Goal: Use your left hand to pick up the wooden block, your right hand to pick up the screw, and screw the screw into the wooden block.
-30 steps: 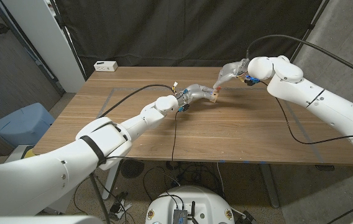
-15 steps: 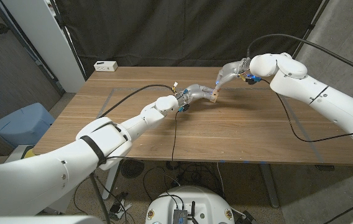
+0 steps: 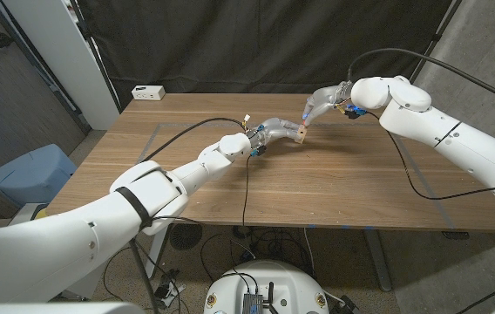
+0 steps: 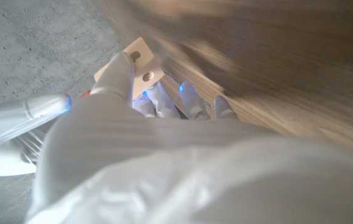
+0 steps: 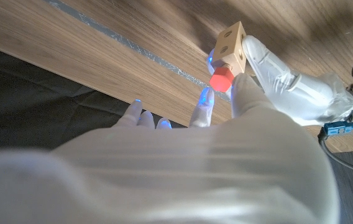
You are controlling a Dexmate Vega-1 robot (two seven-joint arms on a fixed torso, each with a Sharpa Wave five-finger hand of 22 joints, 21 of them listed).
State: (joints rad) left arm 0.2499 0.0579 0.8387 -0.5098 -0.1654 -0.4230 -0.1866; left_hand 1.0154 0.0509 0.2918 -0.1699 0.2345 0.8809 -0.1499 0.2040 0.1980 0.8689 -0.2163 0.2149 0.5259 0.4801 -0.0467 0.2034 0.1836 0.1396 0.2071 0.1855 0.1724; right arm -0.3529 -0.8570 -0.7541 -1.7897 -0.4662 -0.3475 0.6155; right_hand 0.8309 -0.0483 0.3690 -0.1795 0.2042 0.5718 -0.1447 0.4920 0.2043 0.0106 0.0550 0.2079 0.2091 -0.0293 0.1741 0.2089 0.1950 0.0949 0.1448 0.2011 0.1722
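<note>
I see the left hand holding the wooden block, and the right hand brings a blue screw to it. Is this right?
One detail is wrong: the screw has a red head, not blue, as the right wrist view shows. The left hand does hold the wooden block, and the right hand brings the screw to it.

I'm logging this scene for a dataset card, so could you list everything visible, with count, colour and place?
Small pale wooden block with round holes: one, light tan, held up over the table's far middle by the left hand.
Red-headed screw: one, red, at the block's face, at the right hand's fingertips.
Wooden table: one, brown.
White box: one, table's far left corner.
Blue bin: one, on the floor left of the table.
Black curtain: one, behind the table.
Left hand: white-covered, grips the block.
Right hand: white-covered, on the screw.
</note>
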